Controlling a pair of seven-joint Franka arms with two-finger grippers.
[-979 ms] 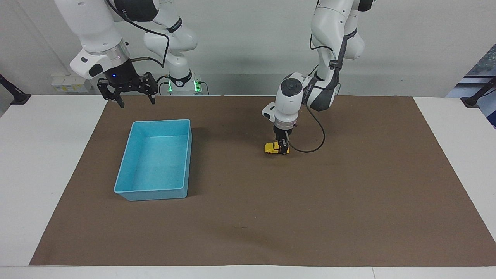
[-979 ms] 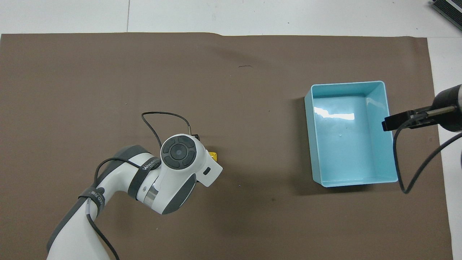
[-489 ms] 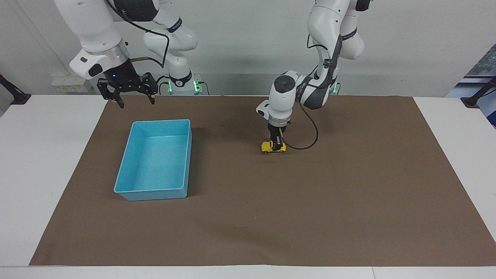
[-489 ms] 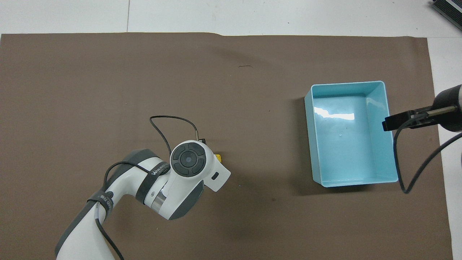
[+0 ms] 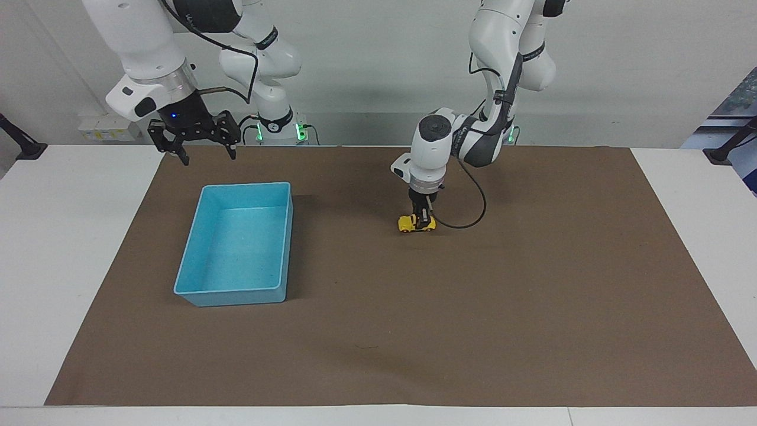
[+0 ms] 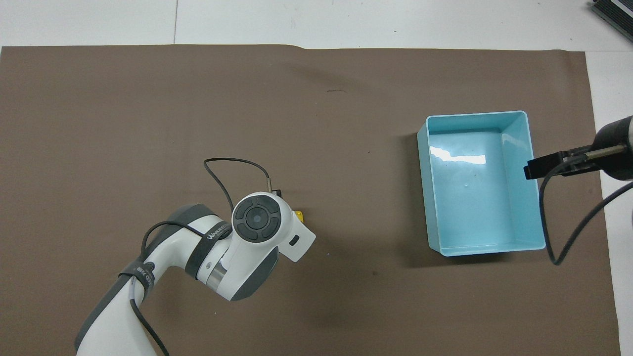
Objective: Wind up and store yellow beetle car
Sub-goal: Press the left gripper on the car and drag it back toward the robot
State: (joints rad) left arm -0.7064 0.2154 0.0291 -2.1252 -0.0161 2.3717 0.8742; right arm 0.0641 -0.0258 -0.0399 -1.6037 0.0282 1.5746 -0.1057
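The yellow beetle car point(image 5: 416, 223) stands on the brown mat point(image 5: 473, 296) near the table's middle. My left gripper point(image 5: 423, 220) points straight down and is shut on the car, its fingers clamped across the body. In the overhead view the left wrist hides nearly all of the yellow beetle car point(image 6: 298, 215); only a small yellow corner shows. My right gripper point(image 5: 202, 151) hangs open in the air over the mat's edge, close to the light-blue bin point(image 5: 204, 289), with nothing between its fingers.
The light-blue bin point(image 6: 536, 244) lies toward the right arm's end of the table and holds nothing. A black cable loops from the left wrist through the air back to the arm. White table borders the mat.
The left gripper closed on the car and dragged it a short way toward the bin over the first half second, then held still. The right arm has not moved.
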